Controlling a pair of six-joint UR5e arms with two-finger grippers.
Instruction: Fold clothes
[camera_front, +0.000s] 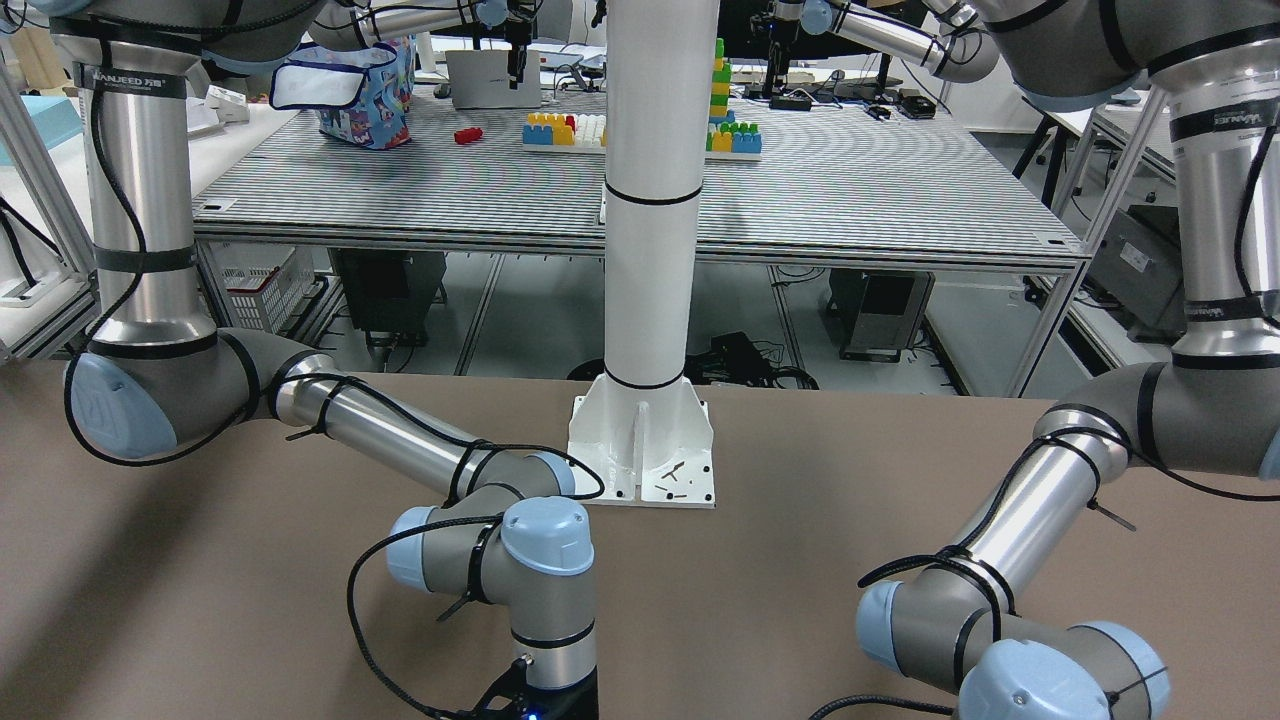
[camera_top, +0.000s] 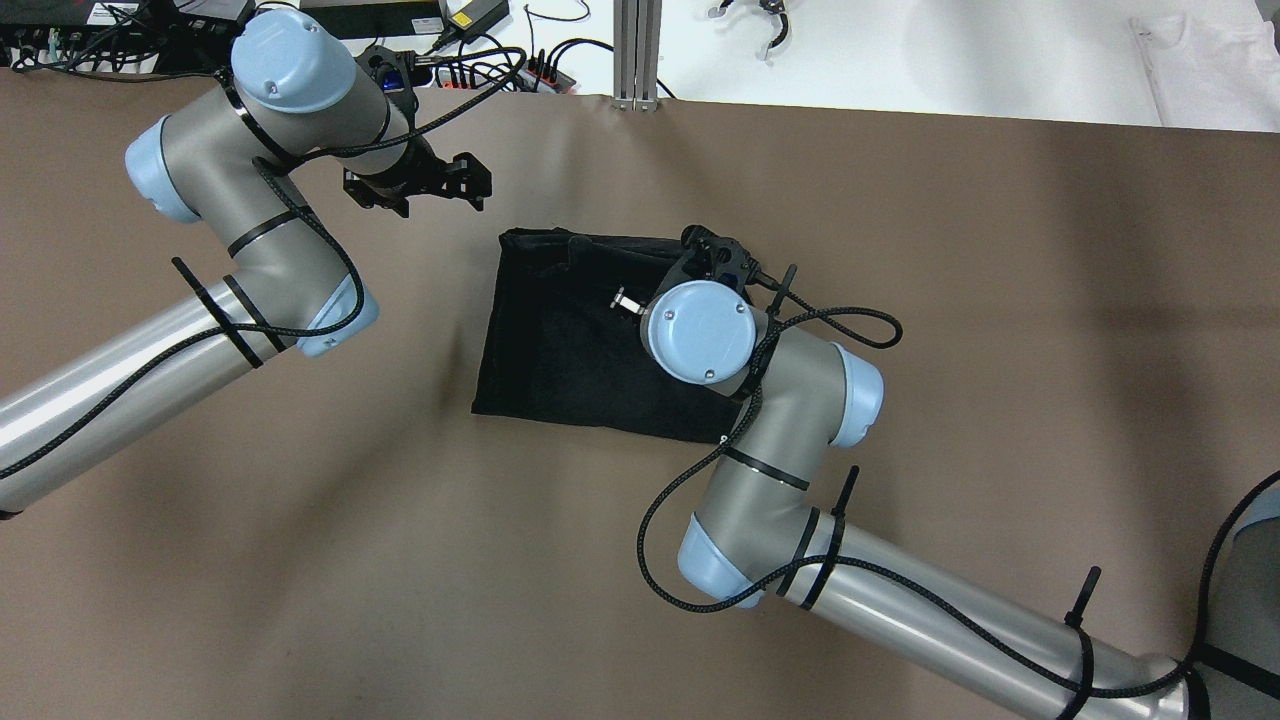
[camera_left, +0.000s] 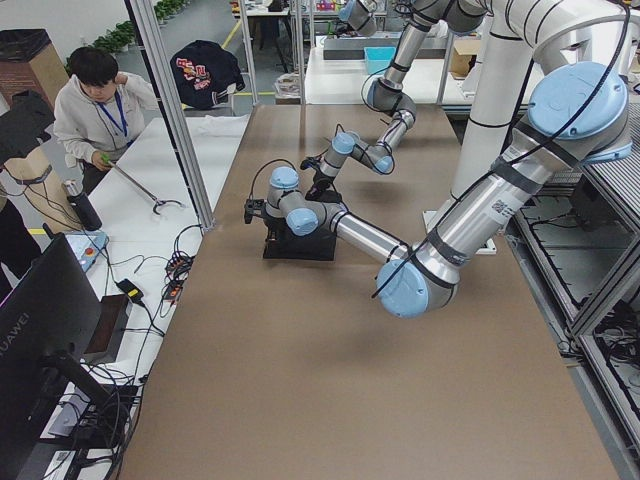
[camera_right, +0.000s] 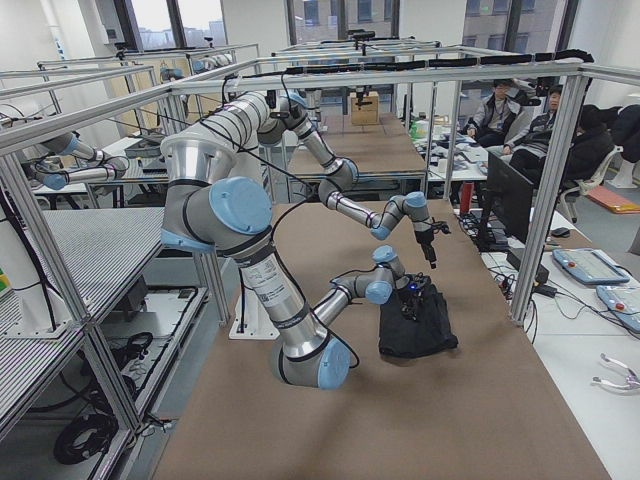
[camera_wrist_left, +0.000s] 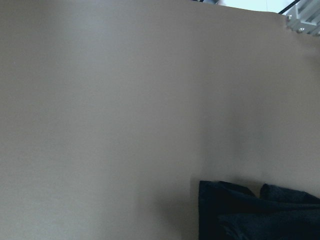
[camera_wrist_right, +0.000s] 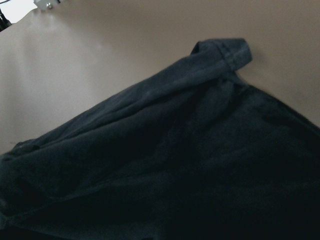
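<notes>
The clothes are one black cloth (camera_top: 560, 340) that lies flat on the brown table as a rough rectangle with a bunched far edge. It also shows in the exterior left view (camera_left: 300, 245), the exterior right view (camera_right: 420, 325) and both wrist views (camera_wrist_left: 255, 215) (camera_wrist_right: 175, 150). My right gripper (camera_top: 712, 250) is low over the cloth's far right corner. Its fingers are hidden under the wrist, so I cannot tell its state. My left gripper (camera_top: 478, 183) hangs above bare table, off the cloth's far left corner. It looks open and empty.
A white pole's base plate (camera_front: 642, 450) stands at the table's robot-side edge. An aluminium post (camera_top: 635, 50) and a cluster of cables (camera_top: 480, 50) sit at the far edge. Operators (camera_left: 95, 100) stand beyond it. A blue patterned bag (camera_front: 365, 90) is on another table.
</notes>
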